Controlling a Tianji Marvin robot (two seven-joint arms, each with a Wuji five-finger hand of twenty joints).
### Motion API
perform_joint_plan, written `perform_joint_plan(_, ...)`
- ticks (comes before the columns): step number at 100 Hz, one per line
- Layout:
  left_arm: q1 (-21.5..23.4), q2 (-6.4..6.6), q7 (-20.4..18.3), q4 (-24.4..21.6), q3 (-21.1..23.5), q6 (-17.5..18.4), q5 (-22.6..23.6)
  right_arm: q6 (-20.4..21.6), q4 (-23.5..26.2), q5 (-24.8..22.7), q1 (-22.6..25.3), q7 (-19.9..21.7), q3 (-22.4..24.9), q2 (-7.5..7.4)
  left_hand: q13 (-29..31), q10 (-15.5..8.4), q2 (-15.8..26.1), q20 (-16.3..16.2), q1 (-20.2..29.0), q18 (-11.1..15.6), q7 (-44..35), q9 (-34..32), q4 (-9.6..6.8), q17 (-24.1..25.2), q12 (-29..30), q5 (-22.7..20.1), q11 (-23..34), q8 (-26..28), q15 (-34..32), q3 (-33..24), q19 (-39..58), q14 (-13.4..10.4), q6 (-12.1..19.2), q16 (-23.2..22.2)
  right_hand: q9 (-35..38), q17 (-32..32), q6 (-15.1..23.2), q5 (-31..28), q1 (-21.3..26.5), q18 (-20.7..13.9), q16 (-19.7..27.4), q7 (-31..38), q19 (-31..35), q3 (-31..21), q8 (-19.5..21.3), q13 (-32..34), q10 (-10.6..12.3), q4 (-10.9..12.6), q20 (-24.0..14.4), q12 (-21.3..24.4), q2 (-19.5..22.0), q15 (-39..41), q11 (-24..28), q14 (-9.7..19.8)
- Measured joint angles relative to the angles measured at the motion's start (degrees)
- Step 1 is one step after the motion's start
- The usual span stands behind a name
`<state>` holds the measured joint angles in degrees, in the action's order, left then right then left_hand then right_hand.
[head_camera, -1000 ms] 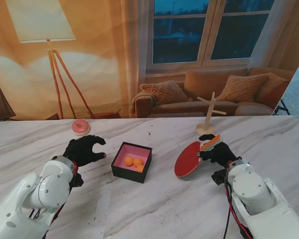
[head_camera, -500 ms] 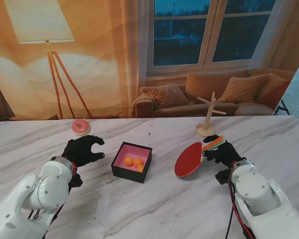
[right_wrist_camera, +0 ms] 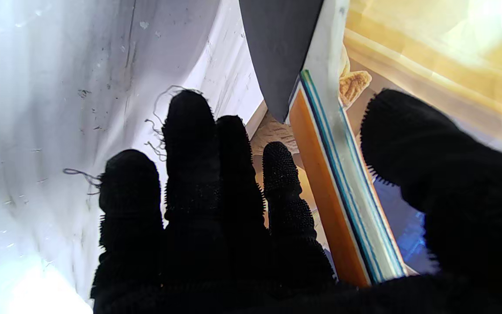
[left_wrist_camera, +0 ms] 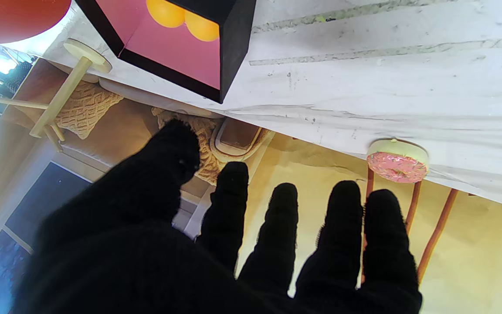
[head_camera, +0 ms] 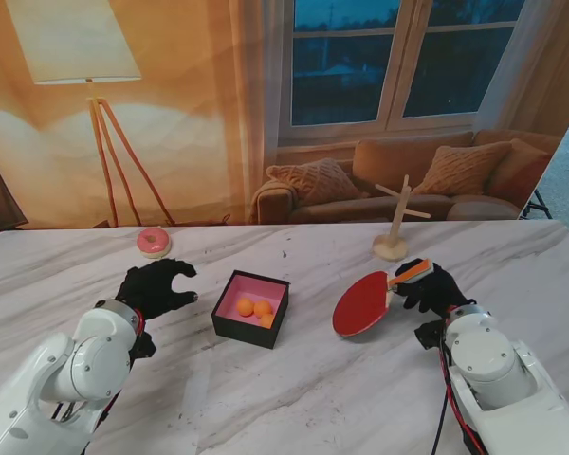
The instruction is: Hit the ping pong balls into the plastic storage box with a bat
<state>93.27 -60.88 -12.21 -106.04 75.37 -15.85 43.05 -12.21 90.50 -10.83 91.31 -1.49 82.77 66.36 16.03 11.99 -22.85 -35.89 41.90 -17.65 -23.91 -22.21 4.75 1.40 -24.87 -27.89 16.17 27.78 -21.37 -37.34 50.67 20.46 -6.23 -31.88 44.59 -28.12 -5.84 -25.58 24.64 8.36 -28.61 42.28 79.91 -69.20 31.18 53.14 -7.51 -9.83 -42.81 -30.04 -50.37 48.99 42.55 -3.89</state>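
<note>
Our right hand (head_camera: 429, 287) is clamped on the handle of the bat (head_camera: 362, 303), whose red blade tilts toward the table (head_camera: 313, 398) on its inner side. The storage box (head_camera: 251, 308) sits between our hands, three orange balls (head_camera: 254, 308) inside. Our left hand (head_camera: 155, 284) holds nothing, fingers (left_wrist_camera: 277, 226) apart, beside the box.

Pink-frosted doughnut (head_camera: 154, 241) on the marble desk (head_camera: 294, 389), far left side. Small wooden peg stand (head_camera: 394, 227), upright, far right of centre, near the desk's far edge.
</note>
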Motion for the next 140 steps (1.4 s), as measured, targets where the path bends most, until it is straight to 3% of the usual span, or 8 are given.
perform_joint_plan(111,1.4,-0.14,0.6,-0.7,0.7,-1.4,0.4,-1.2,1.6,0.2,2.0,0.7,3.3,0.04,0.0,0.0,0.0,0.0,0.0,0.0,0.0,0.0,0.00,0.0,0.0,0.0,0.0,0.0,-0.5,0.0,1.0,0.2,-0.2,0.0,1.8,-2.8,0.0,-2.1,0.0,0.7,0.0,0.0,3.9,0.6,1.3,0.8,-0.3,0.1,2.1,-0.8,2.0,3.0,1.0,-0.7)
perform_joint_plan(140,1.7,-0.20,1.0,-0.8,1.0,-1.6,0.6,-2.9,2.6,0.0,2.6,0.6,3.8,0.03,0.0,0.0,0.0,0.0,0.0,0.0,0.0,0.0,0.00,0.0,0.0,0.0,0.0,0.0,-0.5,0.0,1.2,0.2,-0.7,-0.1,3.7,-5.7,-0.5,-4.9,0.0,1.7,0.0,-0.1,5.9,0.6,1.5,4.3,-0.8,0.1,2.2,-1.4,2.3,5.0,1.8,-1.3)
